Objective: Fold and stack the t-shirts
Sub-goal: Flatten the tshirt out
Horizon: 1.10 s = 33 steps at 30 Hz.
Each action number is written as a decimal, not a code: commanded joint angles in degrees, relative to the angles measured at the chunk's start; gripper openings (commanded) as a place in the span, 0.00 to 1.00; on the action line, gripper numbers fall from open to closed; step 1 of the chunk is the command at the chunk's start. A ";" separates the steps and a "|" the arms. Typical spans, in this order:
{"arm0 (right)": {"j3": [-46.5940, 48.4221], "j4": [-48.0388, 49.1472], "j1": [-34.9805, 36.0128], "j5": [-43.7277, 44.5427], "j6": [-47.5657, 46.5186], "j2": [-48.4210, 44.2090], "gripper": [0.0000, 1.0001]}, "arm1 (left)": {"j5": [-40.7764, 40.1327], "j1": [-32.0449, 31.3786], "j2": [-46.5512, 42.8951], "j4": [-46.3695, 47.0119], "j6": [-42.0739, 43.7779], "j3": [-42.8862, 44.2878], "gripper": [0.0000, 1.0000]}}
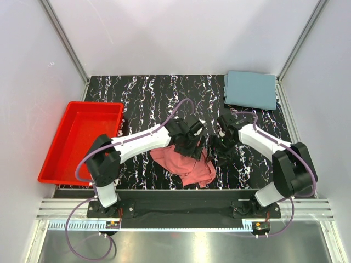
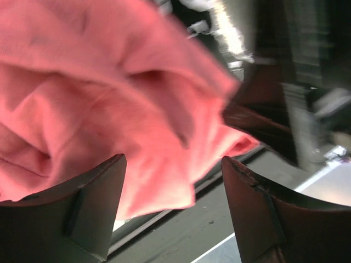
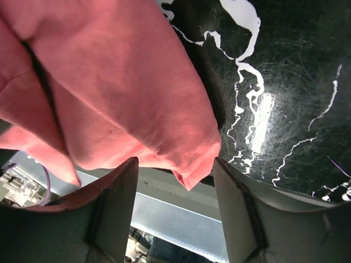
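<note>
A crumpled pink t-shirt lies on the black marbled table near the front edge. A folded grey-blue t-shirt lies at the back right corner. My left gripper is open at the pink shirt's far edge; in the left wrist view the pink cloth bunches just ahead of the spread fingers, not gripped. My right gripper is open just right of the shirt; in the right wrist view a corner of the pink shirt hangs between the spread fingers, not clamped.
A red tray stands at the table's left edge, empty. White walls enclose the table on three sides. The marbled tabletop shows between the arms and the back wall. The two grippers are close together above the shirt.
</note>
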 commanded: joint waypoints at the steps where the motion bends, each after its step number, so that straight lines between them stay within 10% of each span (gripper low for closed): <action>1: -1.42 3.27 0.23 -2.55 -1.90 0.21 0.63 | -6.33 0.12 0.52 -3.59 -4.14 3.21 0.69; 20: -7.32 9.07 0.23 -4.58 -1.29 0.38 0.56 | -10.21 2.05 12.04 -9.13 -9.07 14.90 0.60; 25: -8.29 11.18 0.23 -5.37 -0.23 1.35 0.47 | -9.95 3.37 11.08 -8.34 -7.58 14.28 0.16; 29: -8.11 11.97 0.23 -4.58 0.03 2.40 0.34 | -13.11 3.81 6.43 -10.53 -4.15 14.20 0.02; 33: -6.97 11.27 0.23 -1.95 -0.49 2.93 0.00 | -15.75 4.07 -3.15 -11.85 1.29 10.51 0.00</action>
